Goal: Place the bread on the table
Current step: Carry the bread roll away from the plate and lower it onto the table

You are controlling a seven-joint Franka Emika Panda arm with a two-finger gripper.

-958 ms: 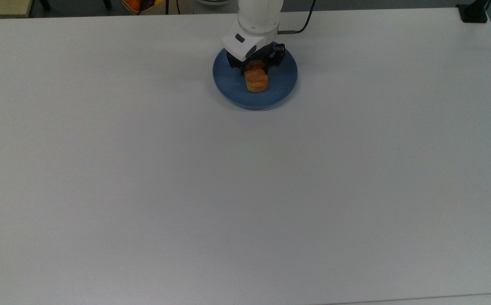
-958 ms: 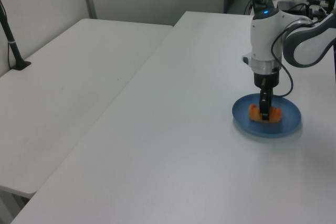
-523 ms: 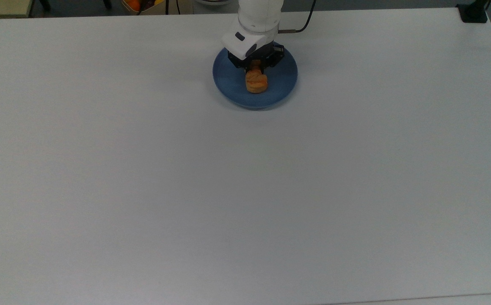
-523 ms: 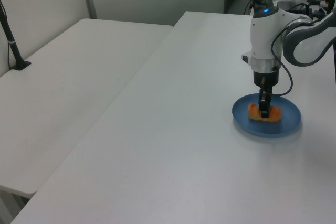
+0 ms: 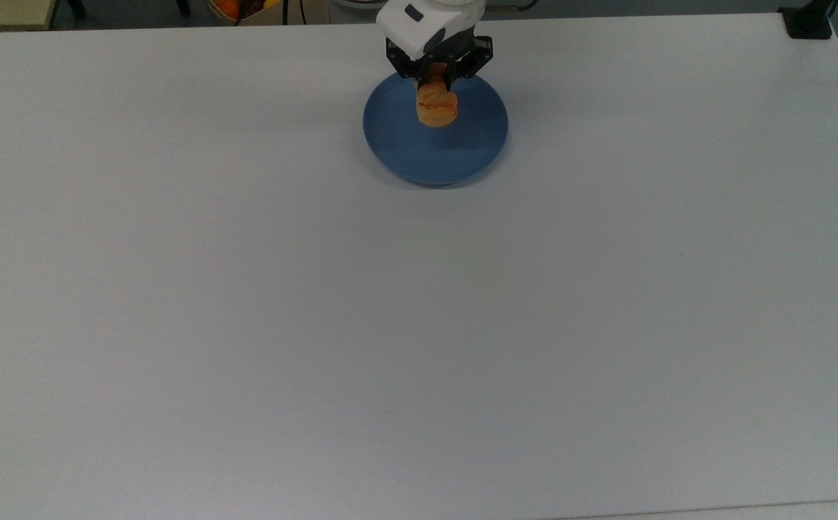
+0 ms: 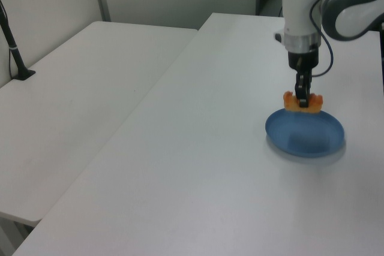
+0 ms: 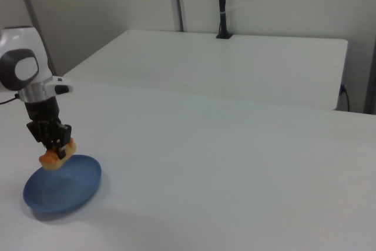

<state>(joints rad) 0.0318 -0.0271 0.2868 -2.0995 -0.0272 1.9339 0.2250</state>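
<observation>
Bread (image 5: 437, 107) hangs in the air above a round blue plate (image 5: 419, 155), pinched near its middle by the robot's gripper (image 5: 438, 76), whose two dark fingers are clamped against its sides. In the left view the bread (image 6: 303, 102) is clearly off the plate (image 6: 306, 139), with bare blue surface under it, and in the right view it (image 7: 57, 154) sits just above the plate's far rim (image 7: 88, 163). The white table (image 5: 419, 325) spreads wide and bare on every side of the plate. The likely risk is a slip: the loaf looks soft and lumpy, and both ends stick out past the gripper (image 6: 302, 95), so a quick sideways swing could twist it loose. If it drops now, it would probably land back on the plate rather than the table. Lowering too close to the plate could leave one end resting on the rim.
</observation>
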